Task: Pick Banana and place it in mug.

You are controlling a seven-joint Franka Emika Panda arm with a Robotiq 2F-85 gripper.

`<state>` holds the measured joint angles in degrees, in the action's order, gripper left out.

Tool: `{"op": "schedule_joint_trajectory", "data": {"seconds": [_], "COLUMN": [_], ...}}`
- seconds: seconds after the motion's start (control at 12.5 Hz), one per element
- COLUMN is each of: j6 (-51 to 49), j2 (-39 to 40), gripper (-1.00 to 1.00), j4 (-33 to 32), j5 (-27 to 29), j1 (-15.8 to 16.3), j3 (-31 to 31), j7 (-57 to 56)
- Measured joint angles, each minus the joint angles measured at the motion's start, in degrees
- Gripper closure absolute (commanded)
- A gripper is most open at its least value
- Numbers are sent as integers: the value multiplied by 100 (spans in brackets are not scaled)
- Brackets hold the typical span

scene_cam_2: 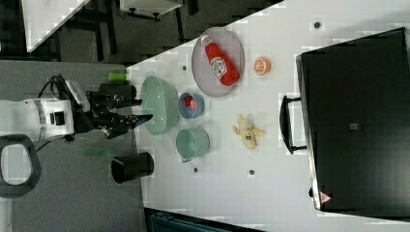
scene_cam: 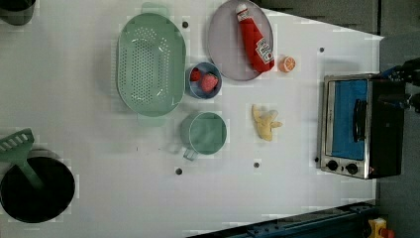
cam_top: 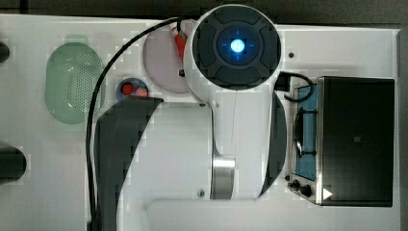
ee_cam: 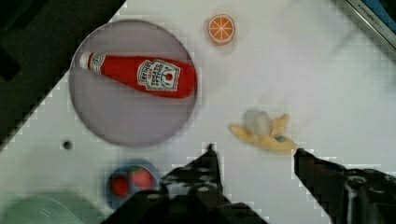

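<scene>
The banana point(scene_cam: 265, 123) is a half-peeled yellow toy lying on the white table between the mug and the toaster oven. It also appears as banana point(scene_cam_2: 247, 130) and banana point(ee_cam: 266, 133). The small pale-green mug point(scene_cam: 205, 133) stands upright and empty next to the blue bowl, seen again as mug point(scene_cam_2: 192, 143). My gripper point(ee_cam: 254, 151) hangs open well above the table with nothing between its fingers. The banana lies just beyond the fingertips in the wrist view. In the right view the gripper point(scene_cam_2: 145, 109) hangs over the colander side, far from the banana.
A large green colander point(scene_cam: 151, 64), a blue bowl point(scene_cam: 203, 82) of strawberries, a grey plate point(scene_cam: 228, 54) bearing a ketchup bottle point(scene_cam: 255, 39) and an orange slice point(scene_cam: 287, 64) surround the mug. A toaster oven point(scene_cam: 356, 126) stands at the left view's right. A black pot point(scene_cam: 34, 188) holds a spatula.
</scene>
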<state>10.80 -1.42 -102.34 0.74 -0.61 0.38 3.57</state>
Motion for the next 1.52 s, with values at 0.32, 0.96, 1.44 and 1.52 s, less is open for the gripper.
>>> {"op": "schedule_joint_trajectory", "data": {"seconds": [0.32, 0.96, 1.44, 1.52], "j6": [-1444, 628, 2549, 2739], "j2": [-1709, -1492, -64, 145], "gripper": [-100, -100, -100, -100], "j4": [-1164, -1807, -3519, -3598], "j5": [-110, -119, -95, -17], "j1": [-9, -201, -181, -164], "j3": [-16, -173, -3, -25], "j7": [40, -115, -839, -1071]}}
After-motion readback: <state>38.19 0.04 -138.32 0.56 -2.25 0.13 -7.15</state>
